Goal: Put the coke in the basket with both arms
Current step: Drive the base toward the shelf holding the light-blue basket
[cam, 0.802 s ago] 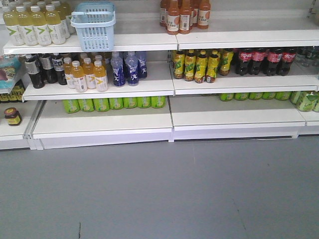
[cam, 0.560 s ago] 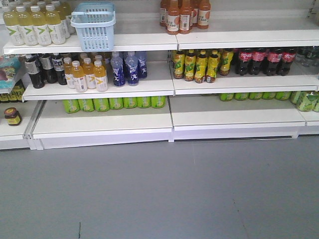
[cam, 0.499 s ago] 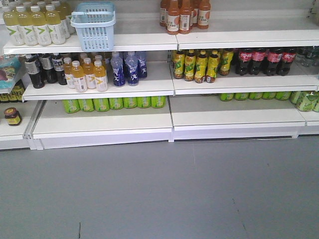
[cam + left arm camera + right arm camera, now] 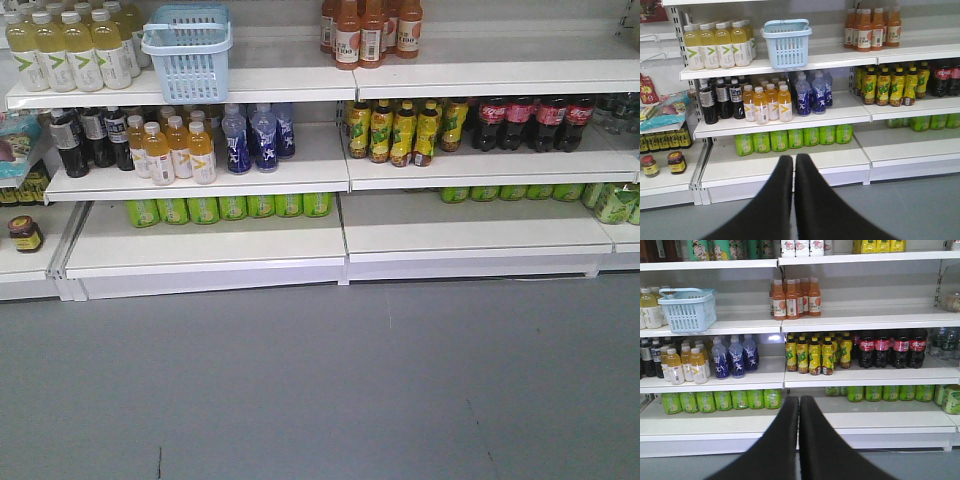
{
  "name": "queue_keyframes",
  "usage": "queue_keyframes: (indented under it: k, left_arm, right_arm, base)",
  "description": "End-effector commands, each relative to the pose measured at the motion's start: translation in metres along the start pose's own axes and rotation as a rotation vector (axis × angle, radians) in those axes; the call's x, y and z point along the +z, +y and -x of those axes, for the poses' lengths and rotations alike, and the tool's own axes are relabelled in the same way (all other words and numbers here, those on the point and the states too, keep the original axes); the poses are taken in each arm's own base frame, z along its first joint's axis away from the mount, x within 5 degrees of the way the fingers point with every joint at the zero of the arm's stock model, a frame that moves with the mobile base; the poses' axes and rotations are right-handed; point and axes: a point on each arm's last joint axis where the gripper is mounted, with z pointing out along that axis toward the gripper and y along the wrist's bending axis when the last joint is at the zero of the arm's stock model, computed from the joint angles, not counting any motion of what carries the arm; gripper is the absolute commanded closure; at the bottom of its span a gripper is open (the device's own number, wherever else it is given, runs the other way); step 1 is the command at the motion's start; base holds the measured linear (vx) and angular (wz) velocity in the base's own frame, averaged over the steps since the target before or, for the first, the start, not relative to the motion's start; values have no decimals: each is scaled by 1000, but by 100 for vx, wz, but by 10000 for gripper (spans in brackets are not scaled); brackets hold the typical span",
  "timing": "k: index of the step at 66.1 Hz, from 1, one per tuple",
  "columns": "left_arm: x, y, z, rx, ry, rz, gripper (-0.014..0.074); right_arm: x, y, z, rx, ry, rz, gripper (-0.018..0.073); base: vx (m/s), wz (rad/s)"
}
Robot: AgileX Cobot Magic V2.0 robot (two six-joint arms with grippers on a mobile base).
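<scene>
**A:** Anything moved in the last second?

**B:** Hardly. On the front camera the shelves sit where they sat a moment ago, with perhaps a hair of drift at the left edge. No arm has come into that view. I'd say the robot is lining up and nothing has started.

**A:** Where's the coke (image 4: pixel 890 346)?

**B:** Middle shelf, right-hand bay. It's a row of four red-labelled bottles, all upright, just beside the yellow-green bottles (image 4: pixel 815 355). None looks disturbed.

**A:** And the basket (image 4: pixel 687 315)?

**B:** One shelf up and well to the left, standing upright. I can't see inside it.

**A:** End effectors?

**B:** The left end effector (image 4: pixel 793 159) has its fingers pressed together and nothing between them. The right end effector (image 4: pixel 799 399) is the same, and it faces the bay with the coke. Both hang well back from the shelving.

**A:** So what does that mean?

**B:** It's all still to do. The fingers must spread before any bottle gets gripped. Bottle and basket sit well apart, so my guess is one arm goes to each.
</scene>
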Motion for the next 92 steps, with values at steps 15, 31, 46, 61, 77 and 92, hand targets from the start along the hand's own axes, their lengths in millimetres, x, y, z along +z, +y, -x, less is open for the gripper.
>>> queue_keyframes:
  k: [15,31,46,61,77,92]
  left_arm:
    - [-2,-1,8,-15,-92,-8,603]
    - [-2,-1,8,-15,-92,-8,603]
    - [-2,-1,8,-15,-92,-8,603]
    - [-2,-1,8,-15,-92,-8,603]
    - [-2,-1,8,-15,-92,-8,603]
    - [-2,-1,8,-15,-92,-8,603]
  right_arm:
    - [-1,0,4,-14,-85,-1,569]
    - [-1,0,4,-14,-85,-1,569]
    - [-1,0,4,-14,-85,-1,569]
    - [-1,0,4,-14,-85,-1,569]
    - [-1,0,4,-14,-85,-1,569]
    - [-1,0,4,-14,-85,-1,569]
  base:
    - [2,-2]
    - [6,-2]
    - [6,5]
    - [9,6]
    - [12,-1]
    - [12,4]
